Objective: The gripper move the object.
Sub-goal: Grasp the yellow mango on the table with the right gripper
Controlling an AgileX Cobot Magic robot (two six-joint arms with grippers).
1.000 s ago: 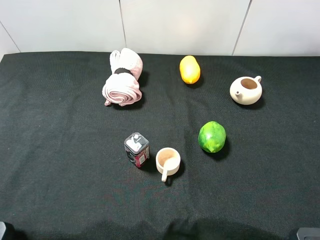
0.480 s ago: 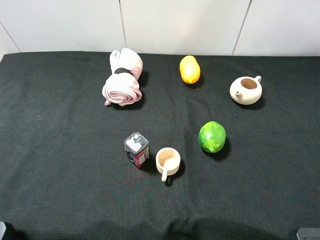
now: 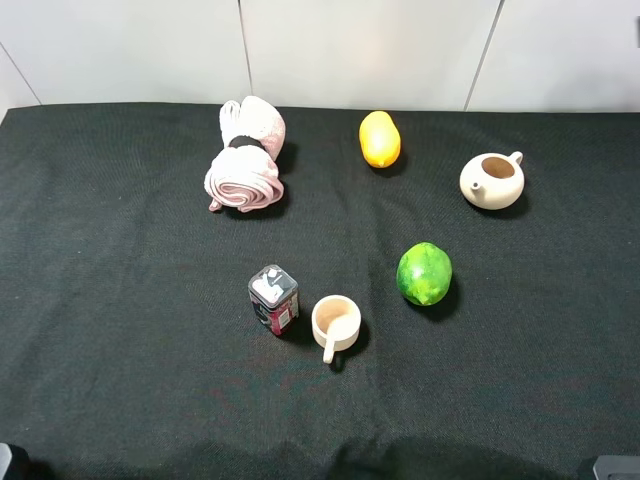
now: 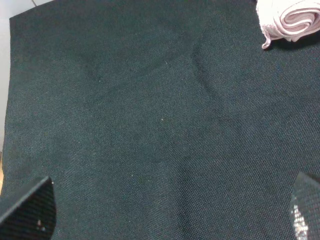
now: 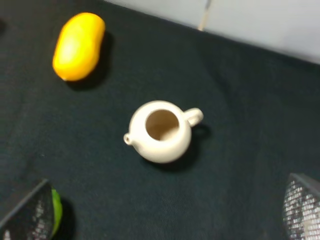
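The orange-yellow mango (image 3: 380,139) lies on the black cloth at the back, right of the middle, and also shows in the right wrist view (image 5: 78,46). No gripper touches it. My right gripper (image 5: 167,200) is open and empty, with its fingers (image 5: 27,212) wide apart above the cloth near the white teapot. My left gripper (image 4: 170,200) is open and empty over bare cloth, and its fingers (image 4: 27,210) show at the frame's corners. In the exterior view only small bits of the arms show at the bottom corners.
A white teapot (image 3: 492,180) stands right of the mango. A round green fruit (image 3: 424,273) lies in front of it. A rolled pink cloth (image 3: 245,158) lies at the back left. A small tin (image 3: 273,297) and a cream cup (image 3: 335,323) stand near the middle.
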